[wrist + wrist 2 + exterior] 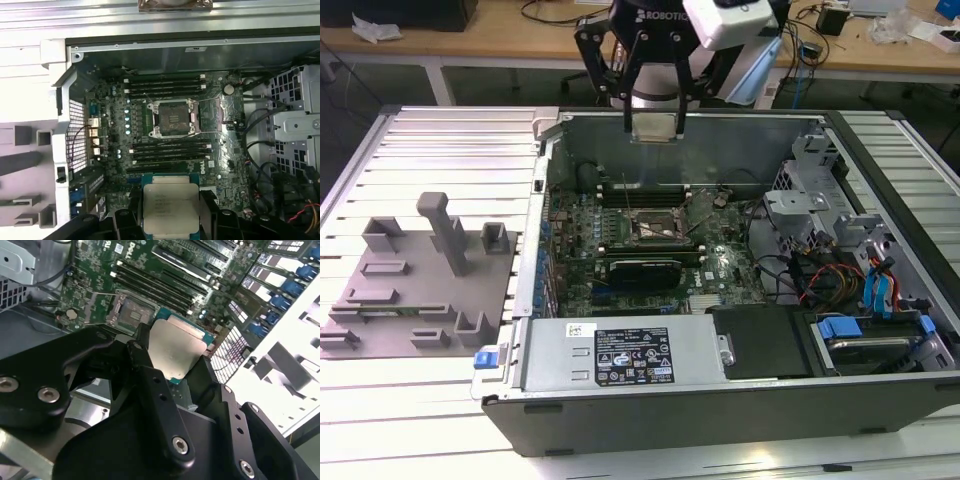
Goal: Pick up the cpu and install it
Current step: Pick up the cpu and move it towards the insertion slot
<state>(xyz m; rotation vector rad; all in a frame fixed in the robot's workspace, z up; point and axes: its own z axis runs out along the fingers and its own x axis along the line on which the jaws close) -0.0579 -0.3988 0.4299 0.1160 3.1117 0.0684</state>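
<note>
The black two-fingered pincer is pinching the cpu, a flat square chip with a silver-white metal lid and a thin green rim, by two opposite edges. It holds the chip in the air above the open grey metal computer case, near the case's back wall. Inside lies the dark green motherboard, and its square metal-framed socket stands bare and apparently open, well apart from the chip. The pick-up looks done and the carry to the socket is in hand. Seating would call for the chip set square and level over that frame. The case rests on a slatted silvery metal surface beside a grey plastic fixture block. Wooden benches strewn with cables stand behind.
</note>
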